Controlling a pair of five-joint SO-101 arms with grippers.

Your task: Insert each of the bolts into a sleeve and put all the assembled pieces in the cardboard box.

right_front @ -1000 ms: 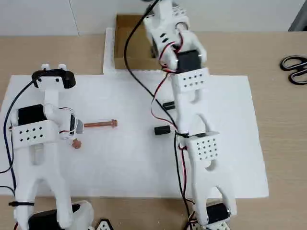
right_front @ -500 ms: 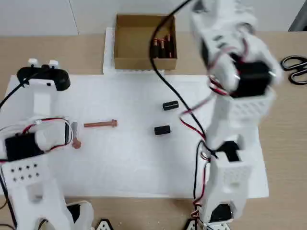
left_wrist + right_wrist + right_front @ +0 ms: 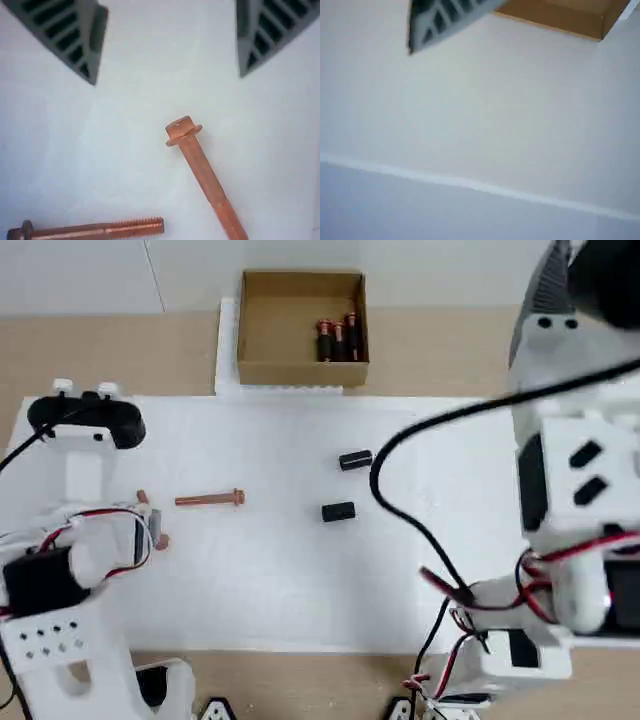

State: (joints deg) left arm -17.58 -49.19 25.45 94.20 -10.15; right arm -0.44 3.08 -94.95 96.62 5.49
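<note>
The left gripper [image 3: 167,77] is hanging wide open over two bolts [image 3: 205,180] near the mat's [image 3: 250,570] left edge; two sleeves [image 3: 338,511] are lying mid-mat; the state of the right gripper [image 3: 440,20] cannot be told.

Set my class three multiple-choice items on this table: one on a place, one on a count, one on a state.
1. Where are the assembled pieces?
A) in the cardboard box
B) on bare wood
C) held in jaws

2. How many black sleeves lie loose on the white sheet?
A) one
B) two
C) four

3. The jaws of the left arm are:
A) open
B) shut on a bolt
C) shut on a sleeve

Key: A, they lie inside the box; B, two sit apart mid-sheet; A, the left wrist view shows them wide apart, nothing between.
</note>
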